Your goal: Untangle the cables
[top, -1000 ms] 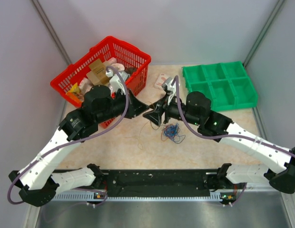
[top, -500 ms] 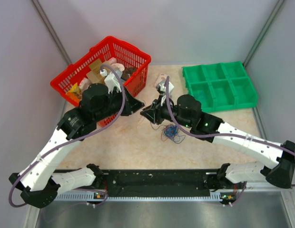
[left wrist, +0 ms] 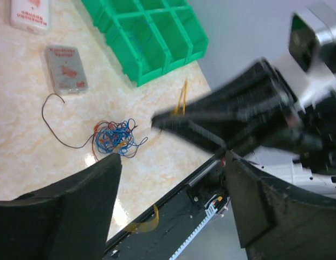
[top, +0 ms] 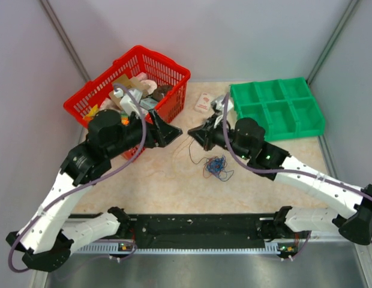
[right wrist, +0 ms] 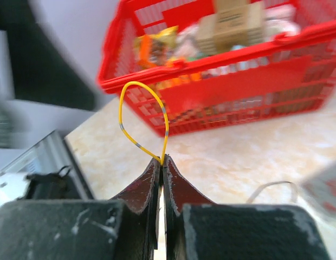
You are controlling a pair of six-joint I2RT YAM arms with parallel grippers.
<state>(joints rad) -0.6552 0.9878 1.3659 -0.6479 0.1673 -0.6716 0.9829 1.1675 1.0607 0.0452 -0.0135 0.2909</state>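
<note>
Red basket (top: 164,60) is packed with boxes (right wrist: 233,24), cables (top: 217,166) are left tangled on the table (top: 168,180), a yellow wire (right wrist: 121,108) is pinched by the right gripper (right wrist: 161,162), and the left gripper (left wrist: 172,158) is held spread.

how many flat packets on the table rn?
2: white packet at the left wrist view's top edge, grey packet beside it, toward the cables. More may be hidden.
</note>
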